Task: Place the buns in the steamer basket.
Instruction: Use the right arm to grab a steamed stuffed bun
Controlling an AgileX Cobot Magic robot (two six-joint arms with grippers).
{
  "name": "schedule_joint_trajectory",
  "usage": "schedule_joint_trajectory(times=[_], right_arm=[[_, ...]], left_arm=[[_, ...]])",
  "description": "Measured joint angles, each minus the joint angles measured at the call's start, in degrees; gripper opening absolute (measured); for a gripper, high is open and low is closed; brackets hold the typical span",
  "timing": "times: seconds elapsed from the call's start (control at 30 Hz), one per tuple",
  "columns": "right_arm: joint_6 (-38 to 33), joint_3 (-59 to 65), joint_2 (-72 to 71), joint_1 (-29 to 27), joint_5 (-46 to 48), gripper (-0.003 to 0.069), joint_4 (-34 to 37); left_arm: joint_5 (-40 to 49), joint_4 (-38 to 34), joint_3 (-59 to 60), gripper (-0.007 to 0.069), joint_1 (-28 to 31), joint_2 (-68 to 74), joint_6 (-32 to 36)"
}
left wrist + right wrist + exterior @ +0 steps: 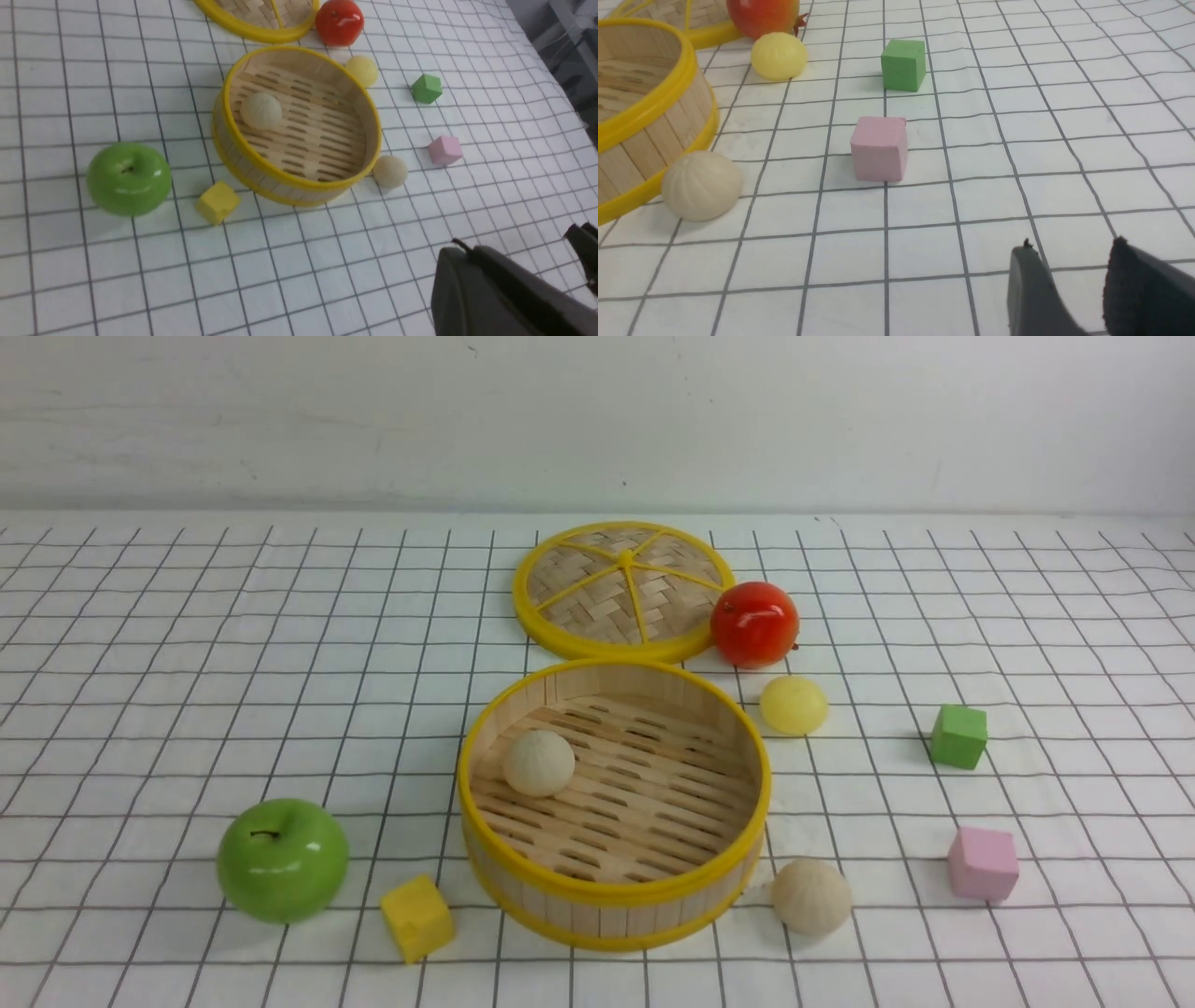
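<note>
The steamer basket (pixel 611 896) stands in the middle of the checked cloth. One cream bun (pixel 539 763) lies inside it on the slatted floor. A second cream bun (pixel 811 896) lies on the cloth against the basket's front right. The pale yellow bun (pixel 794 705) lies on the cloth behind the basket's right side. Neither gripper shows in the front view. My left gripper (pixel 514 238) is open and empty, nearer than the basket (pixel 219 107). My right gripper (pixel 1071 247) is open and empty over bare cloth, apart from the cream bun (pixel 701 185) and the yellow bun (pixel 779 56).
The flat woven lid (pixel 624 588) lies behind the basket, with a red fruit (pixel 754 623) at its right. A green apple (pixel 282 860) and a yellow cube (pixel 417 917) lie front left. A green cube (pixel 959 735) and a pink cube (pixel 982 863) lie to the right.
</note>
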Motion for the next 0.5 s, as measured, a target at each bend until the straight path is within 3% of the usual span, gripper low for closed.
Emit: schedule_joint_trajectory(times=[0.23, 0.5], right_arm=[[-0.2, 0.0, 0.0, 0.0, 0.0, 0.0241, 0.0], [-0.2, 0.0, 0.0, 0.0, 0.0, 0.0241, 0.0]], left_arm=[[0.0, -2.1, 19.1, -0.0013, 0.0, -11.8, -0.3], [0.0, -4.1, 21.4, -0.0013, 0.0, -12.4, -0.7]])
